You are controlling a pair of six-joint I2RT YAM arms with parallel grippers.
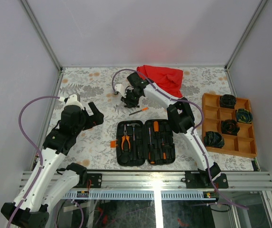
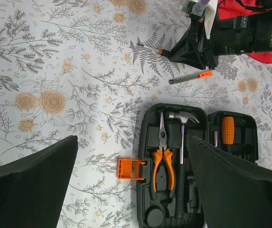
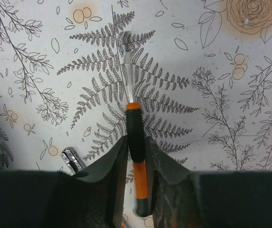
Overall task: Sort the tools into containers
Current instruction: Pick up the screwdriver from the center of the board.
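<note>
The black case (image 1: 145, 141) lies open at the table's middle. In it are pliers (image 2: 164, 159), a hammer (image 2: 182, 137) and several screwdrivers (image 1: 159, 140). Its orange latch (image 2: 130, 169) sticks out to the left. My right gripper (image 3: 136, 152) is shut on a thin orange-and-black screwdriver (image 3: 136, 135), close over the table beyond the case (image 1: 127, 99). A utility knife (image 1: 139, 111) lies between it and the case. My left gripper (image 2: 133, 183) is open and empty, above the table to the case's left. The orange tray (image 1: 207, 100) stands at the right.
A red cloth (image 1: 163, 78) lies at the back, behind the right gripper. Dark rolled items (image 1: 229, 126) fill several tray compartments. A steel tool end (image 3: 72, 158) lies just left of the right fingers. Grey walls enclose the flowered table.
</note>
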